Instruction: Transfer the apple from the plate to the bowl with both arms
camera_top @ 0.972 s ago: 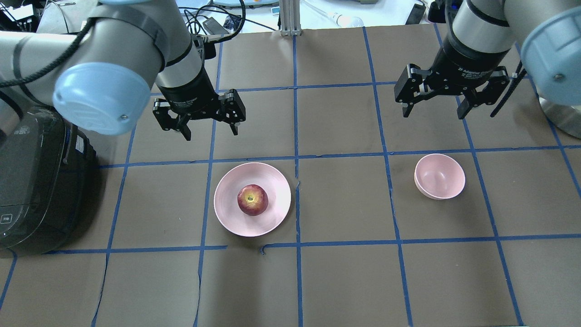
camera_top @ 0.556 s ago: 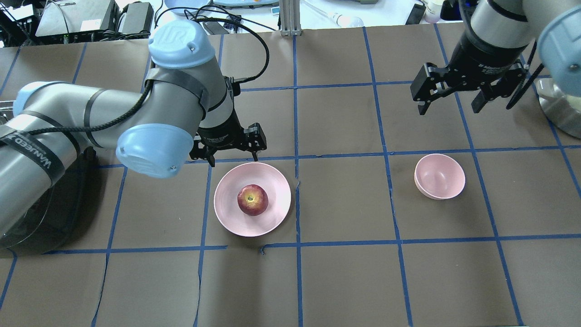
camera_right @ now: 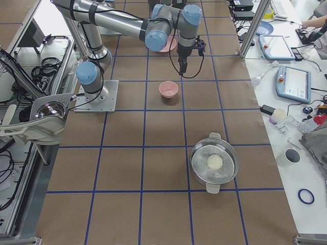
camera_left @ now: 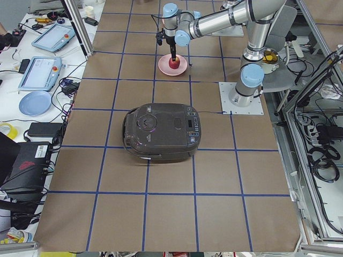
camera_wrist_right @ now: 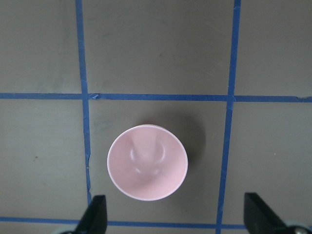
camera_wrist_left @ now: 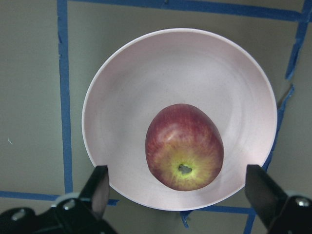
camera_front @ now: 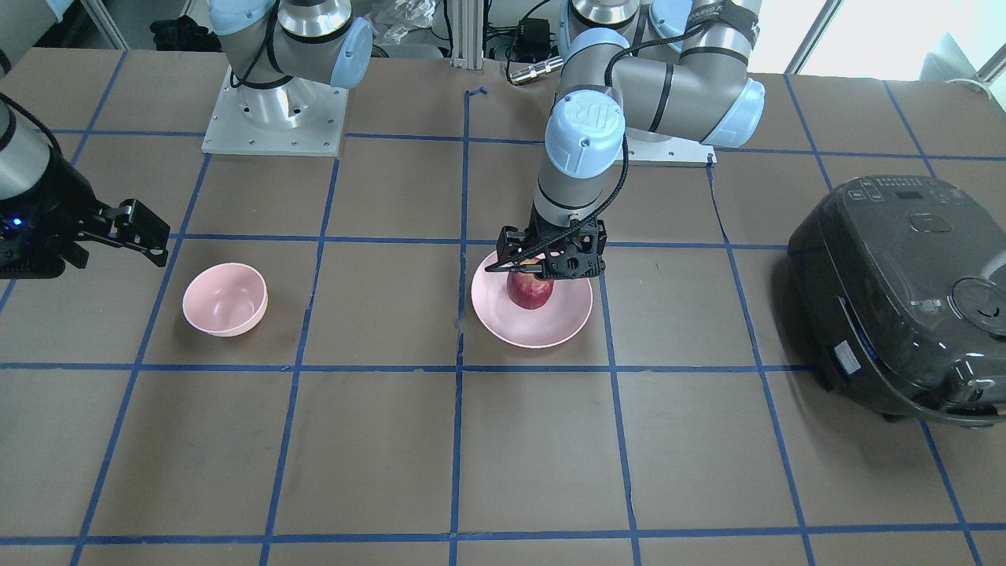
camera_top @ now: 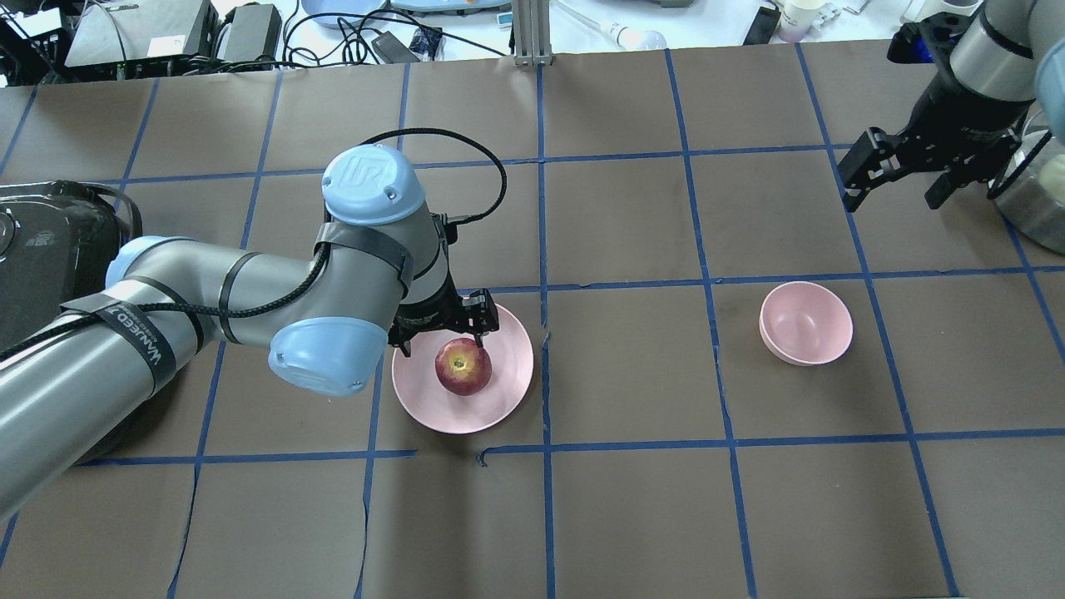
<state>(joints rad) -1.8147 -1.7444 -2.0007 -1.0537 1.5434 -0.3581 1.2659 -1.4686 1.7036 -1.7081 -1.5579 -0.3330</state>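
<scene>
The red apple (camera_top: 463, 366) sits in the middle of the pale-pink plate (camera_top: 516, 353). My left gripper (camera_top: 441, 326) is open and low over the apple. In the left wrist view the apple (camera_wrist_left: 184, 153) lies on the plate (camera_wrist_left: 170, 73) between the two spread fingers (camera_wrist_left: 100, 187). From the front the gripper (camera_front: 546, 266) hangs just over the apple (camera_front: 530, 292). The pink bowl (camera_top: 805, 323) stands empty to the right. My right gripper (camera_top: 903, 179) is open, high and behind the bowl, which shows in the right wrist view (camera_wrist_right: 147, 162).
A black rice cooker (camera_front: 896, 291) stands on the table on my left side. A metal pot (camera_right: 214, 162) sits on my right side, at the overhead view's right edge (camera_top: 1032, 208). Blue tape lines grid the brown table.
My left arm has swung forward and down, bringing its open gripper from behind the plate to just over the apple. My right gripper has drawn back to the right, away from the bowl.
</scene>
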